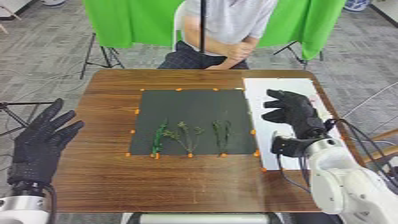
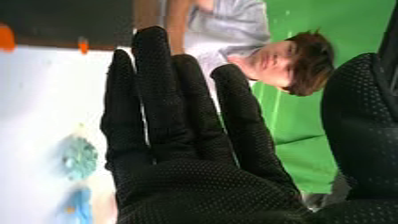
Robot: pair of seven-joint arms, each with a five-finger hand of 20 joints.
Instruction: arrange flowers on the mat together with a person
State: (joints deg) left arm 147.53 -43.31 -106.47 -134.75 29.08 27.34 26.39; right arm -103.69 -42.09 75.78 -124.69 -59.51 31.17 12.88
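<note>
In the head view, three green stems lie side by side on the lower half of the dark mat (image 1: 191, 112): a dense green one (image 1: 160, 136) at the left, a branching sprig (image 1: 187, 136) in the middle and a thin one (image 1: 222, 135) at the right. My right hand (image 1: 298, 112) is over the white sheet beside the mat, open and holding nothing. At the table's left edge is my left hand (image 1: 40, 145), open and empty. In the right wrist view, my right hand (image 2: 195, 185) has straight fingers; a pale green flower (image 2: 80, 157) and a blue flower (image 2: 78, 205) lie on the white surface.
The white sheet (image 1: 271, 140) lies along the table's right side. Orange markers (image 1: 179, 89) line the mat's edges. Bare brown wood (image 1: 178, 185) lies in front of the mat. A person sits across the table, away from the stems.
</note>
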